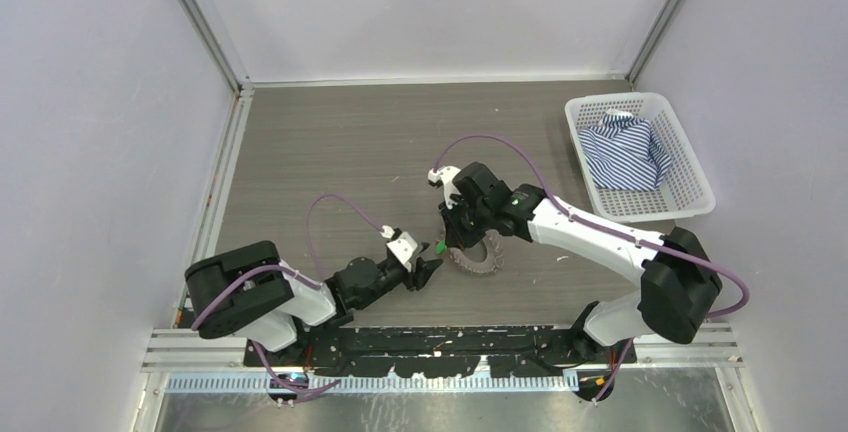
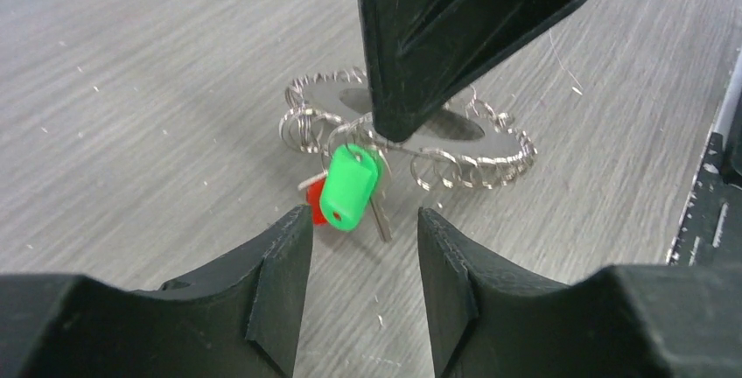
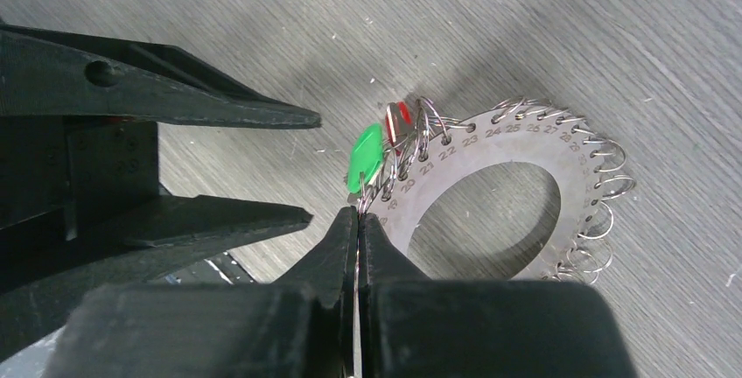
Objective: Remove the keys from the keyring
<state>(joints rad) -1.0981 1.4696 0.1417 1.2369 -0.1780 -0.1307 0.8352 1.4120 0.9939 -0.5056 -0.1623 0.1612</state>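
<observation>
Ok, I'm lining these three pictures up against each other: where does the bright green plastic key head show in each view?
Top external: the bright green plastic key head is a speck just below the centre.
Left wrist: at the centre, beside a red key head.
Right wrist: just left of centre, at the disc's left rim.
Shared landmark: the flat silvery numbered metal disc, edged with small wire rings.

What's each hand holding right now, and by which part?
The right hand pinches the keyring at its outer rim, beside the green-headed key. The left hand is open, holding nothing.
</observation>
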